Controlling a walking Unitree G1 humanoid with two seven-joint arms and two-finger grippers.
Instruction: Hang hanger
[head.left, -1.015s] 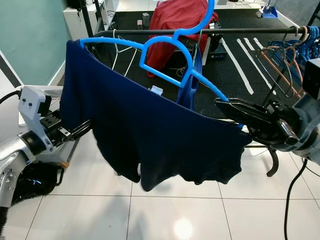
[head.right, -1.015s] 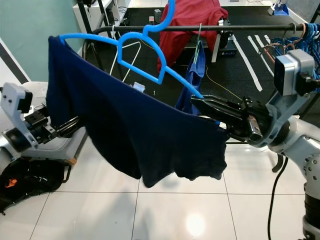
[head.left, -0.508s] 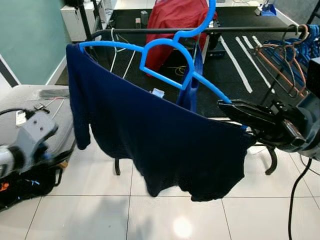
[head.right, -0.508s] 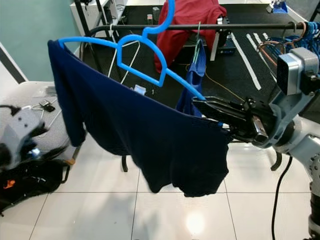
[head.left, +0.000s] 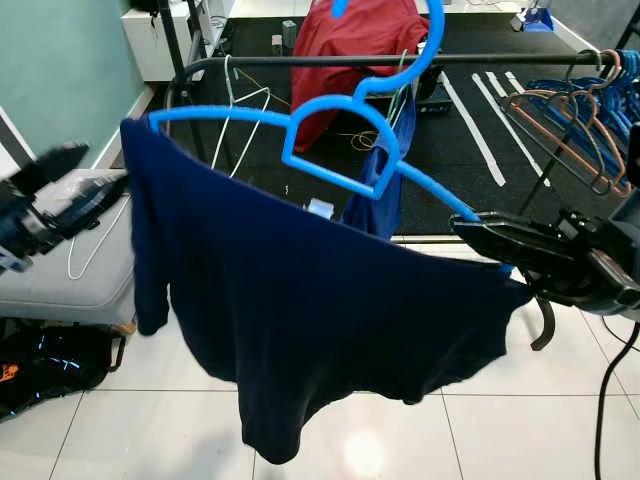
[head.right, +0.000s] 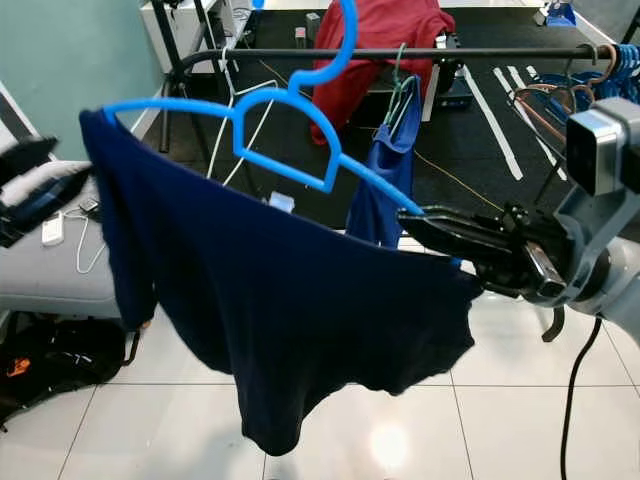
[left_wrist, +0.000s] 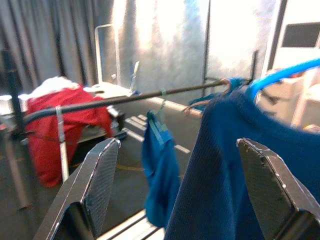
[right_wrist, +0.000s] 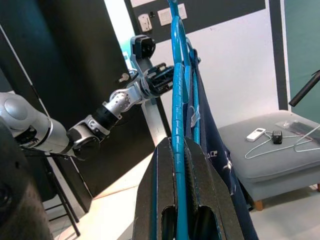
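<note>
Rail (head.left: 300, 62) behind finger-pinched hanger (head.left: 330, 140)

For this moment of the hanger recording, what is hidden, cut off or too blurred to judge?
- Left gripper: motion-blurred in the eye views, so its exact pose is unclear; the left wrist view shows its fingers apart.
- Blue hanger: its hook runs to the top edge of the left eye view, so any contact with the black rail cannot be judged.
</note>
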